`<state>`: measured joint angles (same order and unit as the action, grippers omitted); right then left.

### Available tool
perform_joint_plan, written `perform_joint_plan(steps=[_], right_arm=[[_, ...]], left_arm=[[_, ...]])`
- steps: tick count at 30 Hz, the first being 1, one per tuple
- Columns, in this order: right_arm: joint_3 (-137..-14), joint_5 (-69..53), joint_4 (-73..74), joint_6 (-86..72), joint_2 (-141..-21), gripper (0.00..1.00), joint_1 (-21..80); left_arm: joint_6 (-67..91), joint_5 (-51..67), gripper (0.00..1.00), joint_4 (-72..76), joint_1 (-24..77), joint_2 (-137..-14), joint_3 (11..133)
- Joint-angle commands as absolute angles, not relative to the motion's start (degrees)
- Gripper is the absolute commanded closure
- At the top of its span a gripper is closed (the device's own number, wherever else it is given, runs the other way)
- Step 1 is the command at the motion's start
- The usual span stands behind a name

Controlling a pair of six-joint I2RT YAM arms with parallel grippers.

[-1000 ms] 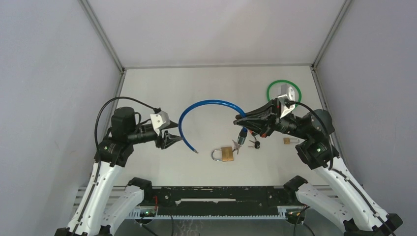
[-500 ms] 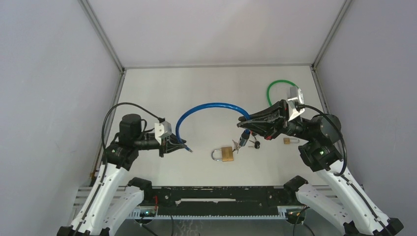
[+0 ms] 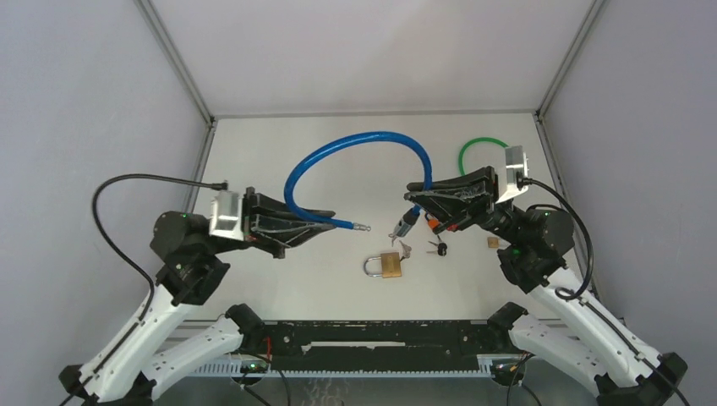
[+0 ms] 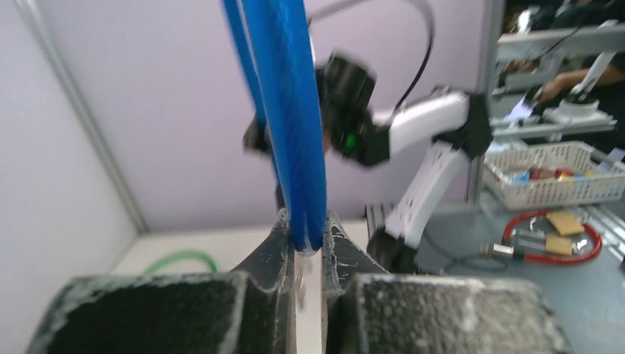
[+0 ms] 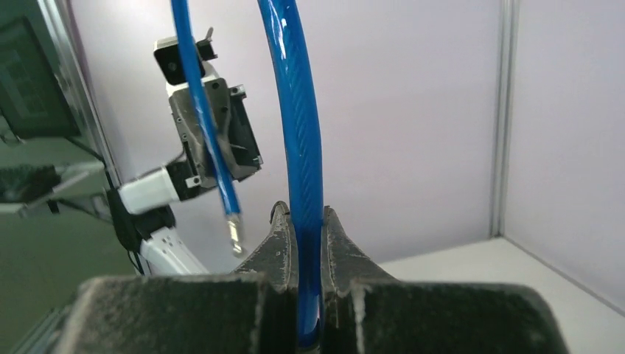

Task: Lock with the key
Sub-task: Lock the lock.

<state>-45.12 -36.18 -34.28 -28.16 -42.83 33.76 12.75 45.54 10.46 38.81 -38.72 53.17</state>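
Your left fingers (image 3: 311, 219) are pinching the blue cable lock (image 3: 355, 139) close to its free end, left of centre in the overhead frame. The bare metal pin (image 3: 362, 227) of that end pokes out past the fingertips toward the right. The left wrist view shows it too, with both fingers (image 4: 274, 247) pressed against the blue cable (image 4: 295, 110), which runs straight up the frame.

From your left grip the cable climbs toward the top of the overhead frame, arcs across the middle and drops to your right fingers (image 3: 441, 193), right of centre. Those are clamped on it just above the dark lock barrel (image 3: 409, 220), which hangs below them. In the right wrist view the fingers (image 5: 335, 243) squeeze the thick blue strand (image 5: 302, 110) at lower centre. The far end of the cable hangs at the left of that frame with its pin (image 5: 234, 232) pointing down.

Silver keys (image 3: 399, 246) show just under the barrel, but you cannot tell from here whether they dangle from it or lie on the table (image 3: 279, 152).

A brass padlock (image 3: 385, 265) lies flat just below those keys, below centre. Black-headed keys (image 3: 437, 248) rest near its upper right. A smaller padlock (image 3: 493, 242) sits beside your right arm, and a green cable (image 3: 478, 145) loops at the upper right.
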Motion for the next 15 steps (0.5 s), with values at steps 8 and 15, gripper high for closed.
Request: perform_joint_plan(steps=[8,15], right_arm=[[-44.66,-15.84,-48.9,-25.31,-42.74,1.0,45.03],[-44.65,-17.08,-48.6,-25.85,-42.34,1.0,45.03]], left_arm=[[14.24,37.29,1.0,31.34,50.32,-46.77,59.9],[13.18,36.15,1.0,31.94,50.55,-47.51,58.59]])
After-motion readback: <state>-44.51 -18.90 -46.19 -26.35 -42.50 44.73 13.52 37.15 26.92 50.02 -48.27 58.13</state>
